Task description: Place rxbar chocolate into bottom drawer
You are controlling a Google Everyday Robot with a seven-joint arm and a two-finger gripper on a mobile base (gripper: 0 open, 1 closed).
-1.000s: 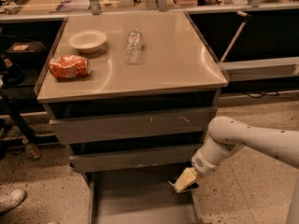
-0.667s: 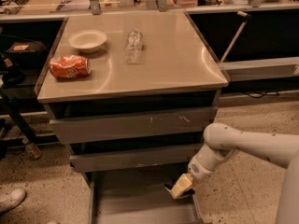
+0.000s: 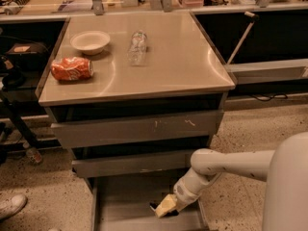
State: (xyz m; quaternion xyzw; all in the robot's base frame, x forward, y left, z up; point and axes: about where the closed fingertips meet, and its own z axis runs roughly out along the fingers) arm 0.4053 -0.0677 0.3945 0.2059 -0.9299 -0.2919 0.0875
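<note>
The bottom drawer (image 3: 124,199) is pulled open below the two shut grey drawer fronts, and its flat grey floor shows. My gripper (image 3: 165,206) reaches in from the right and hangs low over the drawer's right half, near the front. A small black piece of the rxbar chocolate (image 3: 155,208) shows at the tips of the cream fingers, just above or on the drawer floor; most of the bar is hidden by the gripper. The gripper looks shut on it.
On the cabinet top (image 3: 183,66) lie a crushed orange can (image 3: 72,68), a white bowl (image 3: 90,41) and a clear bottle (image 3: 137,47) on its side. A person's shoe (image 3: 10,207) is on the floor at the lower left. A shelf with a leaning stick (image 3: 238,37) stands to the right.
My gripper has moved left and down into the open bottom drawer, carrying the bar with it. Nothing on the cabinet top has moved.
</note>
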